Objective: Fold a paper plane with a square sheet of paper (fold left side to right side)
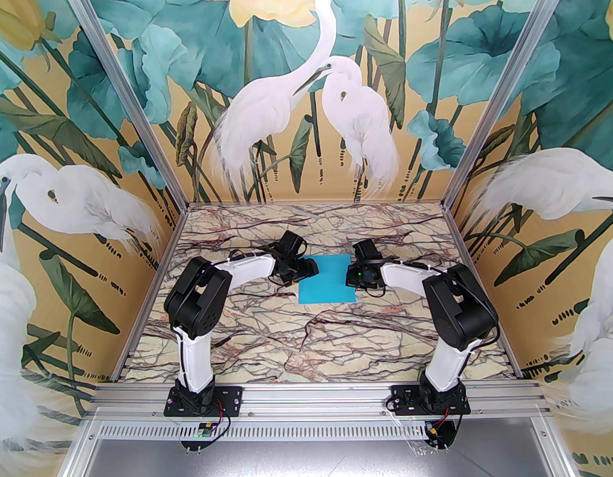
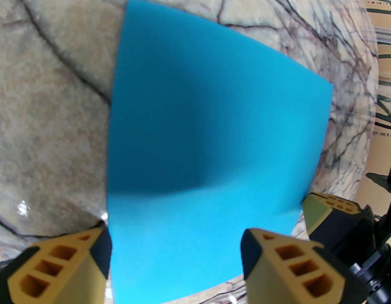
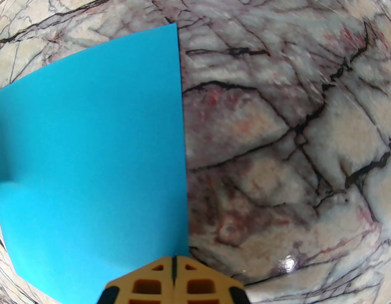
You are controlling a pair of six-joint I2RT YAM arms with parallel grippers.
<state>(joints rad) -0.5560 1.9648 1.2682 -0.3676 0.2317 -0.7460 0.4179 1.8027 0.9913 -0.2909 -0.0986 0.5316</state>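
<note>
The square sheet of paper is bright cyan-blue and lies unfolded on the marble table, between the two arms. My left gripper hovers at the sheet's left edge. In the left wrist view the left gripper is open, with the paper showing between its yellow fingers. My right gripper is at the sheet's right edge. In the right wrist view the right gripper is shut, its tips right by the edge of the paper. The paper plane is out of view.
Mural walls enclose the table on three sides. An aluminium rail holding both arm bases runs along the near edge. Bare marble lies in front of the sheet and behind it.
</note>
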